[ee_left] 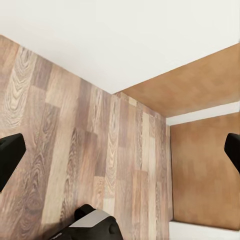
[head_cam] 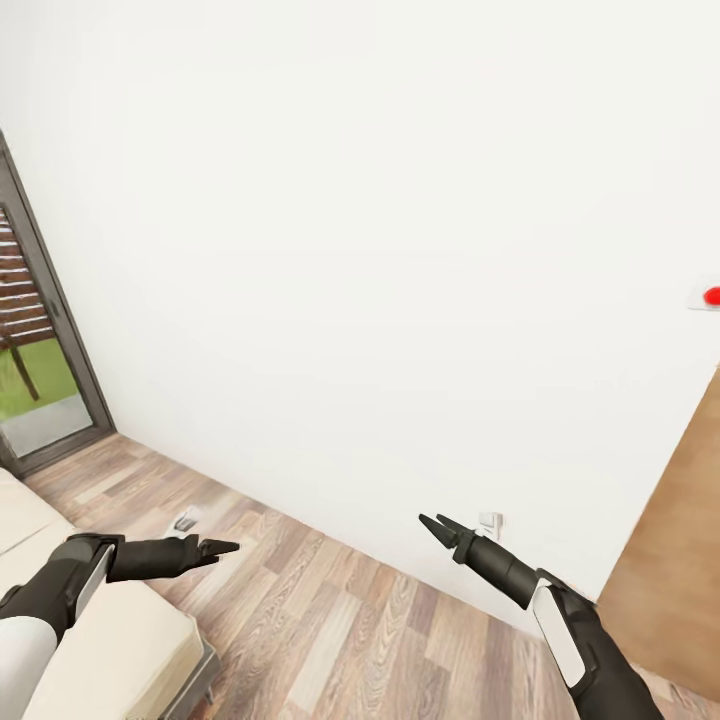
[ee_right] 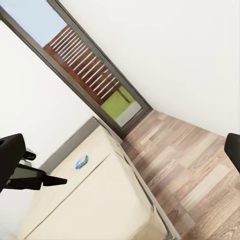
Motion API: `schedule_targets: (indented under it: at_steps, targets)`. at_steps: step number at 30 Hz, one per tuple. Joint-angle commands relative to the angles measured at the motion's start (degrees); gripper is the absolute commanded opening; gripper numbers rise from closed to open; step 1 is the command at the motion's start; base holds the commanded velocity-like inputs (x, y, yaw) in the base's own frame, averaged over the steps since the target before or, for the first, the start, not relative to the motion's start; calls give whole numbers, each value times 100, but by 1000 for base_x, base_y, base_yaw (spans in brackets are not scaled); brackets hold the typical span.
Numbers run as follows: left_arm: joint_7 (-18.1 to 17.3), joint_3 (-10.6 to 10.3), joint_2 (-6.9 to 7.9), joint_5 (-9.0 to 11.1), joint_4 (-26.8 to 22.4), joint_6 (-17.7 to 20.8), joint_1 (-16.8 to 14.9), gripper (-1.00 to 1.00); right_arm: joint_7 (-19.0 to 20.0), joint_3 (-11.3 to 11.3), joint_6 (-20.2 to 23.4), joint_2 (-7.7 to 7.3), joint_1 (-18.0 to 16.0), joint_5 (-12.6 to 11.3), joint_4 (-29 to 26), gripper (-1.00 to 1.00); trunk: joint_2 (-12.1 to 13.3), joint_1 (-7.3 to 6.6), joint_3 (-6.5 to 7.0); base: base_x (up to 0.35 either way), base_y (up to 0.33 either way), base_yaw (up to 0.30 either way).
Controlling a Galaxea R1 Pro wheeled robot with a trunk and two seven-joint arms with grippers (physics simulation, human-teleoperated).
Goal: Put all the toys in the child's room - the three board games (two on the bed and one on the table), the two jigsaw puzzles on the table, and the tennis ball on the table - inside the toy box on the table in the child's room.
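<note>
A small, mostly blue board game (ee_right: pixel 81 162) lies flat on the beige mattress of the bed (ee_right: pixel 105 200), near the headboard end. The bed's corner (head_cam: pixel 130 640) shows at the lower left of the head view, under my left arm. My left gripper (head_cam: pixel 215 548) hangs over the bed's edge and the wood floor, open and holding nothing; its fingers (ee_left: pixel 10 160) stand wide apart. My right gripper (head_cam: pixel 438 525) hovers over the floor near the white wall, open and holding nothing, fingers (ee_right: pixel 10 152) spread. The toy box, table, puzzles and tennis ball are out of view.
A white wall (head_cam: pixel 380 250) stands close ahead. A dark-framed window (head_cam: pixel 40 380) is at the left beyond the bed. A brown door (head_cam: pixel 670 560) is at the right, with a red wall button (head_cam: pixel 712 296) above it. Wood-plank floor (head_cam: pixel 330 620) runs between bed and wall.
</note>
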Motion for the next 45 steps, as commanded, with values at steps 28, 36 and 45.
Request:
schedule_targets:
  at_steps: [28,36,45]
  targets:
    - [22,20,-4,-28,6,54,-5,100,-244,-5,83,1,-2,-54,8,100,-8,4,156,194,-202,231]
    - [50,22,-4,-29,6,54,-5,100,-314,-5,87,1,-2,-57,7,100,-8,4,202,224,-228,231]
    - [62,21,-4,-28,6,54,-5,100,-330,-1,88,1,-2,-57,8,100,-8,4,254,148,-85,231]
